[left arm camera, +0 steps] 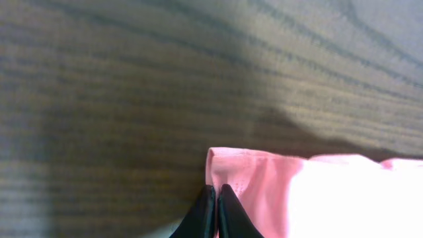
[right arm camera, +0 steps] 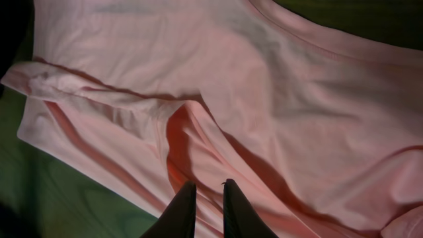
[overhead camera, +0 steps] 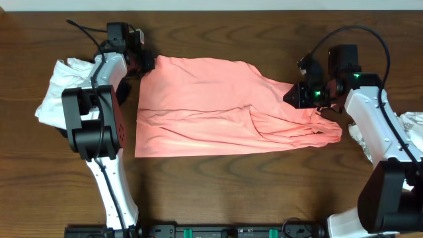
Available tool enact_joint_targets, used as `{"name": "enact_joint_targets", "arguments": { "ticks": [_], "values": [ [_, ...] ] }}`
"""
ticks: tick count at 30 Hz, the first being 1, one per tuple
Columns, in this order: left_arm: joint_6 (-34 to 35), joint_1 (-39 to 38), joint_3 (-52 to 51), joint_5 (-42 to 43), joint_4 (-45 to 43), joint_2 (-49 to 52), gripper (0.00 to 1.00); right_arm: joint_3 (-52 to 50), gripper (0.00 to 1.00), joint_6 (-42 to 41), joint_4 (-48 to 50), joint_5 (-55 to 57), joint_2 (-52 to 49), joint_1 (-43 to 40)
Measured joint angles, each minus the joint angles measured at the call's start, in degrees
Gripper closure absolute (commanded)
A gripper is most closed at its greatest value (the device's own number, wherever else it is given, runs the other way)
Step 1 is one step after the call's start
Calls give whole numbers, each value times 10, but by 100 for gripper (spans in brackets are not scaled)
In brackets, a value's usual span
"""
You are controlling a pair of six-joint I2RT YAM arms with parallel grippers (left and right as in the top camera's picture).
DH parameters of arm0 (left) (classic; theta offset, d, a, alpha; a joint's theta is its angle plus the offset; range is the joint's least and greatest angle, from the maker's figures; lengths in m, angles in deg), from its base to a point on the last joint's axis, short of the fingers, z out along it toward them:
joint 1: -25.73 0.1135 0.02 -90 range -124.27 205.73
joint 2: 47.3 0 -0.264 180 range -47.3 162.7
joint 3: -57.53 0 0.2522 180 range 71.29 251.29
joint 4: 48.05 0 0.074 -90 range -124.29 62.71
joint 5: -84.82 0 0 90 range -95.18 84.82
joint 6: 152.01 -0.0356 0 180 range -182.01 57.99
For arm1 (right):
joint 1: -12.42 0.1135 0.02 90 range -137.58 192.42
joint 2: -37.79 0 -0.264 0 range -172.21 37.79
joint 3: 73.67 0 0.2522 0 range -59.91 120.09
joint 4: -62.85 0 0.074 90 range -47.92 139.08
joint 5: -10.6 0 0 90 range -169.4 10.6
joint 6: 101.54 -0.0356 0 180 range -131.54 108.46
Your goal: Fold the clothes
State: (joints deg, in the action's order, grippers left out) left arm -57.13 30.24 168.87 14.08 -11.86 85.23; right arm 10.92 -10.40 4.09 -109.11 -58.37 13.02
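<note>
The clothes, one salmon-pink garment, lie spread across the middle of the dark wooden table. My left gripper is at the garment's far left corner. In the left wrist view its jaws are pressed shut on the hemmed corner of the pink fabric. My right gripper is at the garment's bunched right end. In the right wrist view its jaws stand a narrow gap apart with nothing between them, well above the pink fabric. No lettering print shows.
A plain white crumpled garment lies at the left edge beside the left arm. A white cloth with grey print lies at the right edge behind the right arm. Bare wooden table lies in front of the garment.
</note>
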Motion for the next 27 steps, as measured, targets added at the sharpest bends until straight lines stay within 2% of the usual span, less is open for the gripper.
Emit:
{"name": "enact_joint_targets", "arguments": {
  "ticks": [18,19,20,21,22,24,27],
  "values": [
    [0,0,-8,-4,122,-109,94,0,86,0,-5,0,0,0],
    [0,0,-8,-8,124,-109,90,0,86,0,-5,0,0,0],
    [0,0,-8,-14,123,-109,77,0,86,0,-5,0,0,0],
    [-5,0,-8,-21,119,-109,58,0,86,0,-5,0,0,0],
    [-5,0,-8,-29,112,-109,46,0,86,0,-6,0,0,0],
    [-6,0,-8,-41,96,-109,34,0,86,0,-7,0,0,0],
    [-14,3,-9,-50,49,-108,31,0,86,0,-9,0,0,0]
  ]
}}
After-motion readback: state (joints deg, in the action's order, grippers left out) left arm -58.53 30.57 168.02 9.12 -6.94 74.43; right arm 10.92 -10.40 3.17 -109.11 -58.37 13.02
